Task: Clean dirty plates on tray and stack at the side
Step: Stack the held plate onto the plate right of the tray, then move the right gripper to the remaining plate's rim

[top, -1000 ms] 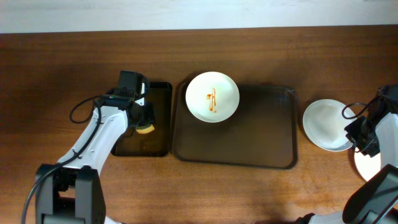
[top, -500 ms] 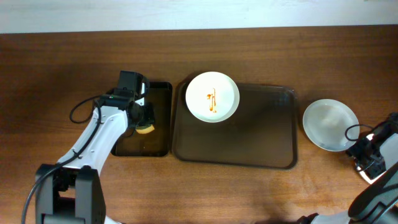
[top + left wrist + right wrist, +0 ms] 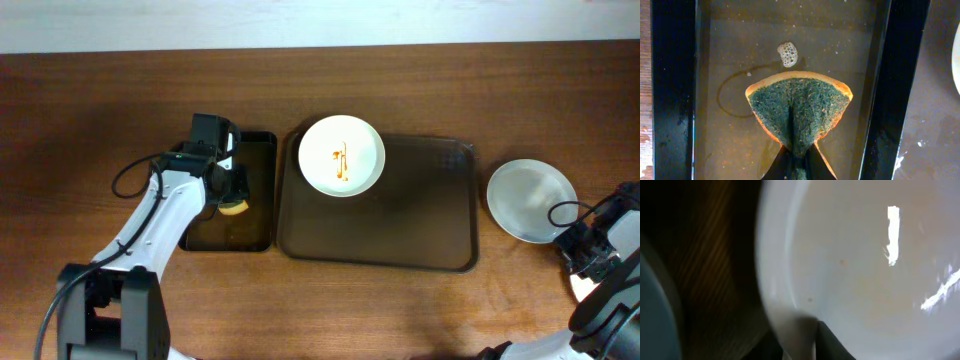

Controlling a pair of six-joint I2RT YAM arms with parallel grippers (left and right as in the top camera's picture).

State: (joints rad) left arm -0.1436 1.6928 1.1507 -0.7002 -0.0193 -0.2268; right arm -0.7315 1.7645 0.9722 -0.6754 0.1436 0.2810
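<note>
The left tool (image 3: 797, 161) pinches a green-faced sponge (image 3: 799, 107) over the black tray (image 3: 670, 90), the sauce-streaked plate (image 3: 365, 150) sits at the brown tray's (image 3: 400, 230) 11 o'clock corner, a clean plate (image 3: 530, 200) lies at its 3 o'clock, and the right tool (image 3: 800, 340) straddles another plate's (image 3: 865, 280) rim, grip unclear.

I've got the tray (image 3: 420, 250), dark brown with a low rim, flat mid-worktop (image 3: 100, 100). Dirty plate (image 3: 365, 170) sits at its far-left corner, white, with an orange sauce squiggle (image 3: 340, 160). Clean plate (image 3: 531, 200) lies on the worktop just right of the tray. Third plate (image 3: 579, 286) (image 3: 865, 280) is at the right edge, plain white and mostly hidden.
</note>
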